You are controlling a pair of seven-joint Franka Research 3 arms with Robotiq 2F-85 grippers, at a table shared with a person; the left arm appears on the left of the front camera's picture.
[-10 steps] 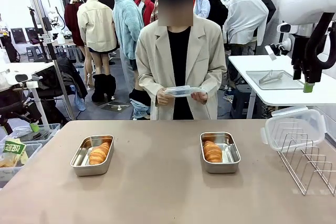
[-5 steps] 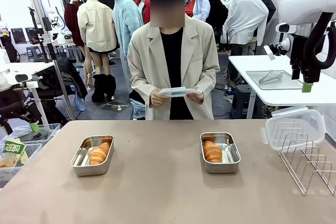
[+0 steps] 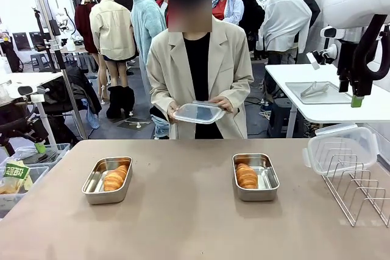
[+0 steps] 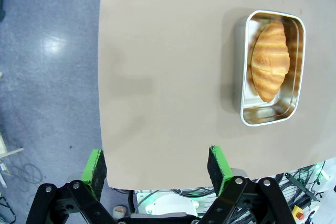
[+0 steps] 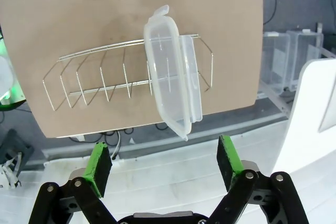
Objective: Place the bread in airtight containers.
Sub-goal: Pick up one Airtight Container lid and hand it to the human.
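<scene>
The left bread (image 3: 116,179) lies in the left tin (image 3: 105,198) toward the tabletop's left edge, the right bread (image 3: 247,176) in the right tin (image 3: 257,195) right of the middle. Both breads look light, soft and flaky, so a gentle pinch across the thick middle would suit. The left end effector (image 4: 156,156) and the right end effector (image 5: 163,145) are spread and hold nothing.

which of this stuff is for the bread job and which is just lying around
For the job: left tin, left roll, right tin, right roll, held lid, second lid.
Lying about: wire rack, green bag, far tray.
</scene>
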